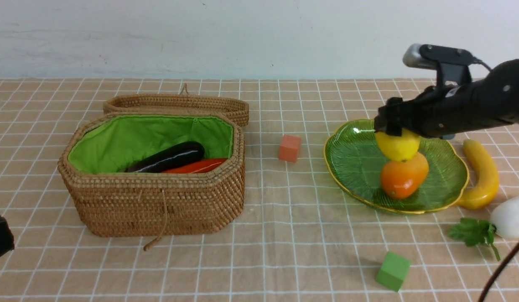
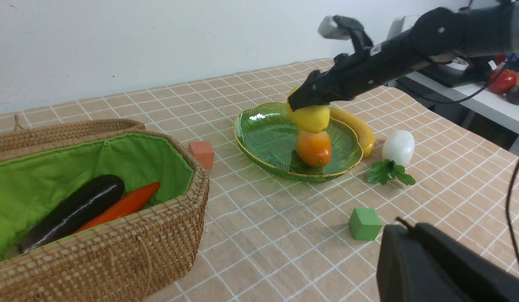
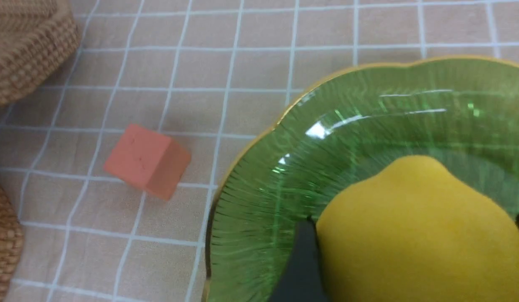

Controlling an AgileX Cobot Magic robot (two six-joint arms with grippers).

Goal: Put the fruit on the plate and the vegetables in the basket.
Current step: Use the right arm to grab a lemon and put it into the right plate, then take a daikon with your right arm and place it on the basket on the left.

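My right gripper (image 1: 394, 133) is shut on the yellow lemon (image 1: 398, 146), its dark fingers (image 3: 300, 262) pressed against both sides of it. The lemon hangs over the green glass plate (image 1: 351, 159), just above the orange mango (image 1: 403, 176) that lies in the plate. The banana (image 1: 481, 172) lies on the cloth against the plate's right rim, and the white radish (image 1: 509, 218) with its leaves lies nearer me. The purple eggplant (image 1: 169, 156) and the red carrot (image 1: 196, 166) lie in the woven basket (image 1: 159, 201). My left gripper (image 2: 406, 235) is shut and empty, raised at the near left.
The basket's lid (image 1: 175, 104) leans behind the basket. An orange cube (image 1: 289, 147) sits between basket and plate. A green cube (image 1: 393, 270) sits near the front, below the plate. A black cable (image 1: 502, 268) crosses the near right corner.
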